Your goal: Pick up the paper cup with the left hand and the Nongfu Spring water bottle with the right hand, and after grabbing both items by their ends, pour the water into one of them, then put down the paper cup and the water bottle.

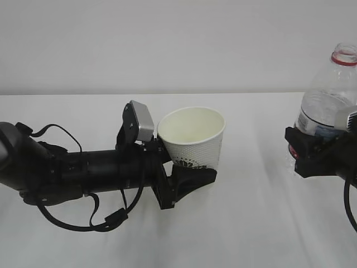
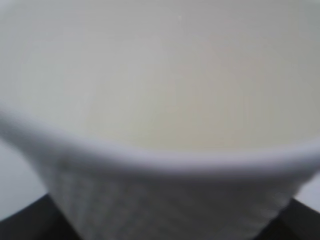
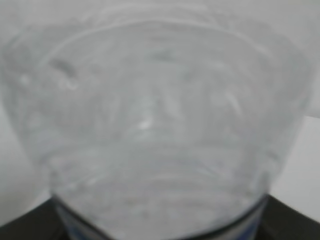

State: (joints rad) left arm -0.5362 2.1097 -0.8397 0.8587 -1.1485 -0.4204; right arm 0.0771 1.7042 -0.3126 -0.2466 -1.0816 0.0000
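Exterior view: one paper cup (image 1: 192, 137) gripped low in the left claw (image 1: 187, 176); one Nongfu Spring water bottle (image 1: 329, 100), uncapped, held upright by the right claw (image 1: 307, 153) above the white worktop (image 1: 245, 223). Left wrist view adds the cup's blurred inside. Right wrist view shows blurred ribbed plastic.

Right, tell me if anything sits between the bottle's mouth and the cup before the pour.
Nothing visible does. The left hand holds the paper cup at its base, open top clear. The right hand holds the bottle upright, uncapped, off to the cup's right. Only bare white table lies between them.
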